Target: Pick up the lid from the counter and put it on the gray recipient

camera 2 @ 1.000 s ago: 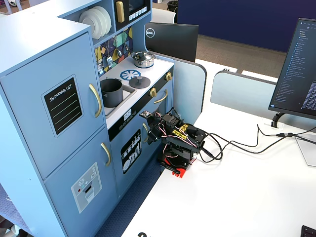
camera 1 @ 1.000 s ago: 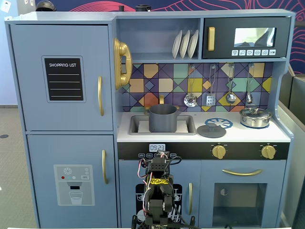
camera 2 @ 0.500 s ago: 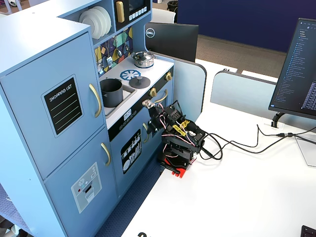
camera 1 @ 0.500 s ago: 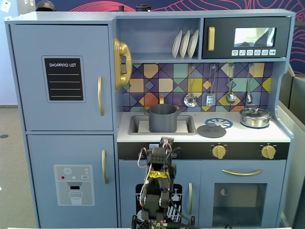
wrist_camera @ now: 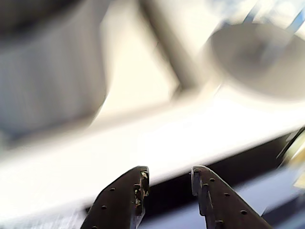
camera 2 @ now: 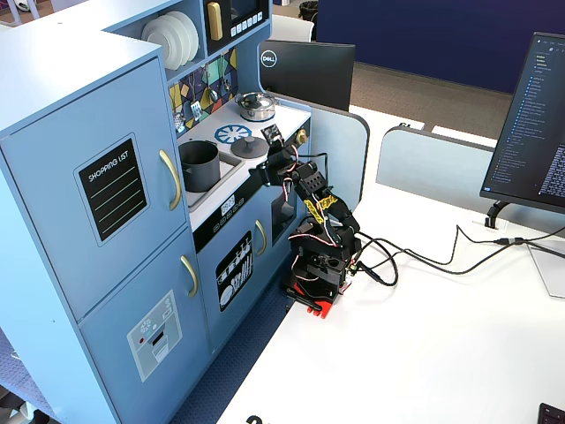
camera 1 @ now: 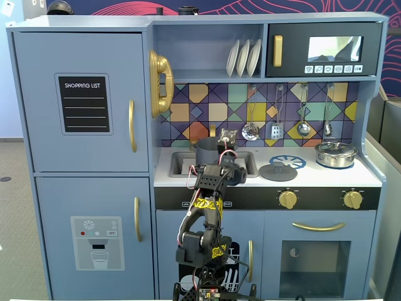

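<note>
Lid, a flat round matte dark-gray disc with a small central knob (camera 1: 278, 171), lies flat on the white counter (camera 1: 313, 177) of the blue toy kitchen, untouched and not yet lifted. In the front fixed view it sits to the right of the gripper (camera 1: 227, 139), just beside the sink edge; in the wrist view it appears as a blurred pale-gray disc (wrist_camera: 257, 57) ahead and to the upper right of the gripper (wrist_camera: 167, 175). The tall matte dark-gray cylindrical pot with side handles (camera 2: 199, 164) stands in the sink, on the opposite side of the tool from the lid; in the wrist view its wall fills the upper left (wrist_camera: 47, 71). The gripper is empty, with its two black perforated fingers (wrist_camera: 138, 183) set a small gap apart and nothing between them. The tool hangs above the front edge of the counter, roughly between pot and lid. Judged from this, the coming move turns on a sideways swing toward the lid, then a descent onto the central knob, which is the only raised feature; the disc has no long axis, so approach angle is free. Wrist-view blur prevents confirming exact alignment with the knob.
</note>
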Robot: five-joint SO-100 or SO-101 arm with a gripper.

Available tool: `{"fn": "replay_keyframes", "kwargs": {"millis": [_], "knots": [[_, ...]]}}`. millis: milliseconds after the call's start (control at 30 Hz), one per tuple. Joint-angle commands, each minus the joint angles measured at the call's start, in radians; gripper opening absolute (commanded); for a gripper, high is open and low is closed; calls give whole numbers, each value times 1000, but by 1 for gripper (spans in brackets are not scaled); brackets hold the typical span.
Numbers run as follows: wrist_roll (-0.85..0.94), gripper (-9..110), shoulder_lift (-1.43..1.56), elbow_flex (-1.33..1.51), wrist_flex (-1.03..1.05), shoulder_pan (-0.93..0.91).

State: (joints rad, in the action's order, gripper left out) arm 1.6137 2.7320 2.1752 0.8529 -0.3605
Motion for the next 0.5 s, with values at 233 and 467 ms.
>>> {"fn": "replay_keyframes", "kwargs": {"millis": [233, 467], "knots": [[12, 0, -75, 120, -520, -173], [40, 0, -195, 270, -862, -181]]}}
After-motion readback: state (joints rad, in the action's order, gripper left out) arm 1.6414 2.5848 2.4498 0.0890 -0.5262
